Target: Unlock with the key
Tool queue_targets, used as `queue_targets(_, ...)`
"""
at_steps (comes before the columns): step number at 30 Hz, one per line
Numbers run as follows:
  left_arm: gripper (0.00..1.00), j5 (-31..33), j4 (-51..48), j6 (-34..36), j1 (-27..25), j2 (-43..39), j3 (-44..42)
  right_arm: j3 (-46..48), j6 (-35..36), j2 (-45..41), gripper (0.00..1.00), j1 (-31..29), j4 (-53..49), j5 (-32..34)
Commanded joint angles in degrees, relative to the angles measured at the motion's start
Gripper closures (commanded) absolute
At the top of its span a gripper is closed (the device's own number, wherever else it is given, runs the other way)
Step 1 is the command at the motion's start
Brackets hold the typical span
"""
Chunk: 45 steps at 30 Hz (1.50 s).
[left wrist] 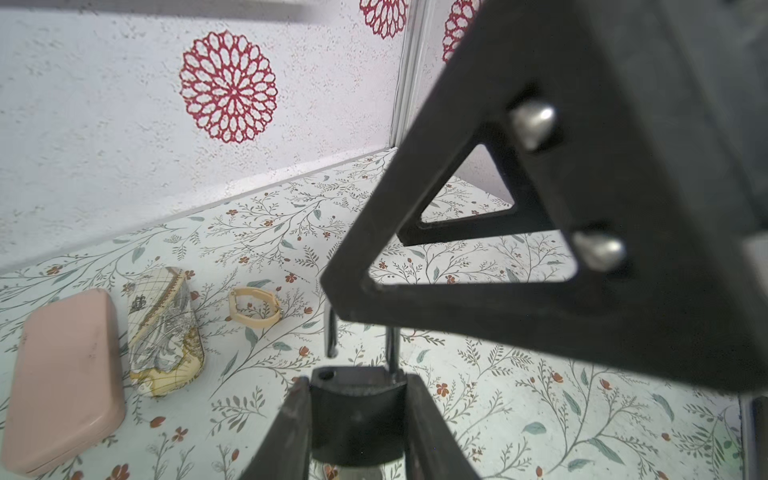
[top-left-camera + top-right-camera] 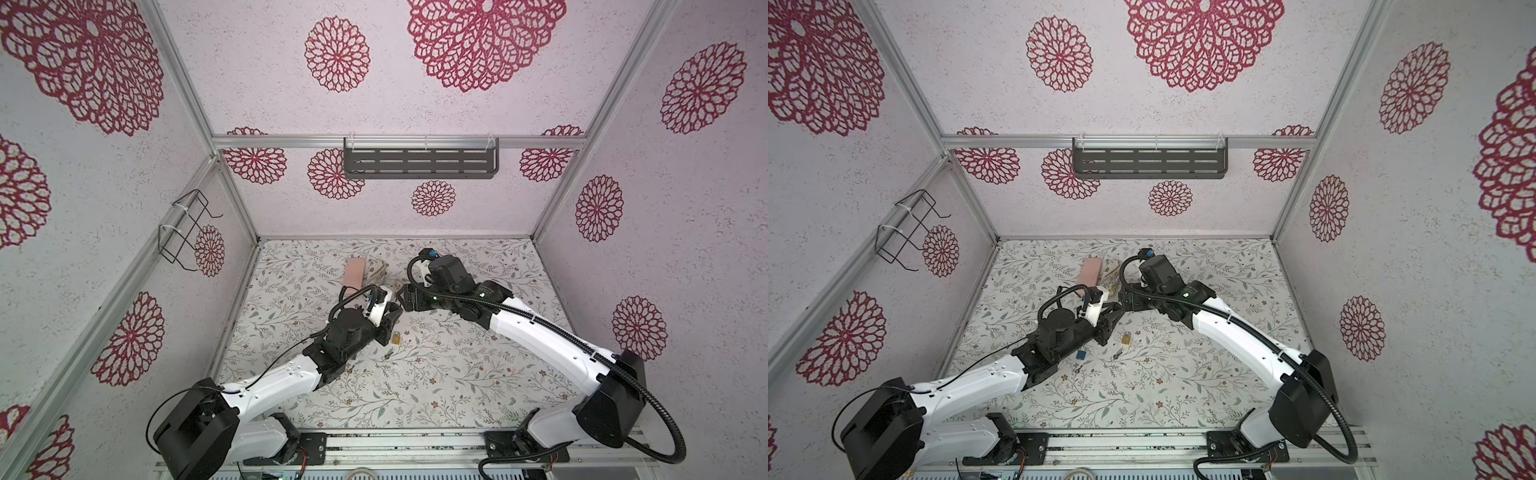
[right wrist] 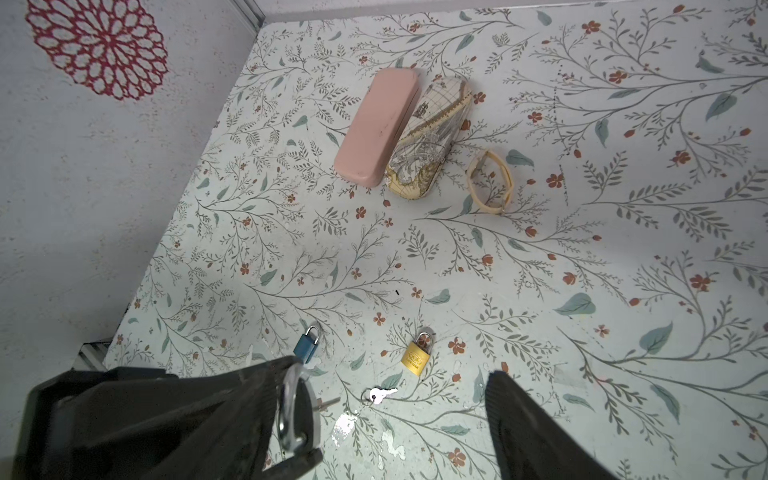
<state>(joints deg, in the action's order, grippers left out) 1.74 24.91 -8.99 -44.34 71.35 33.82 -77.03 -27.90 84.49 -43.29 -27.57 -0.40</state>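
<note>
My left gripper (image 1: 357,384) is shut on a black padlock (image 1: 357,415), held above the table. One leg of its silver shackle (image 3: 291,409) sits in the body and the other hangs free above its hole. My right gripper (image 3: 390,380) is open right beside that lock, with nothing between its fingers (image 1: 353,282). In both top views the two grippers (image 2: 390,320) (image 2: 405,299) meet over the table's middle. A silver key (image 3: 380,392) on a ring lies loose on the table, also visible in a top view as the key (image 2: 1116,354). A thin grey stub shows by the held lock; I cannot tell what it is.
A gold padlock (image 3: 417,353) and a blue padlock (image 3: 306,345) lie on the table near the key. Further back lie a pink case (image 3: 376,129), a map-print case (image 3: 428,137) and a cream looped band (image 3: 490,183). Walls enclose the table on three sides.
</note>
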Motion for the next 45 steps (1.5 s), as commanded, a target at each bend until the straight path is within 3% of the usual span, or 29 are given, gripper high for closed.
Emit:
queue_targets(1,1.00,-1.03,2.78,2.93,-0.39,0.28,1.15,-4.11,2.36,1.03,0.18,0.13,-3.89,2.92)
queue_targets(15,1.00,-0.86,3.70,4.60,-0.66,0.02,0.37,-13.48,6.83,7.58,0.17,0.30,-14.27,7.34)
queue_targets(21,1.00,-0.95,5.70,4.07,-0.66,0.23,-0.41,-13.75,7.28,7.19,0.16,1.59,-15.45,5.53)
queue_targets(45,1.00,1.81,5.26,0.35,-0.92,2.80,2.37,-1.43,5.24,-4.98,0.14,6.29,-11.57,2.28)
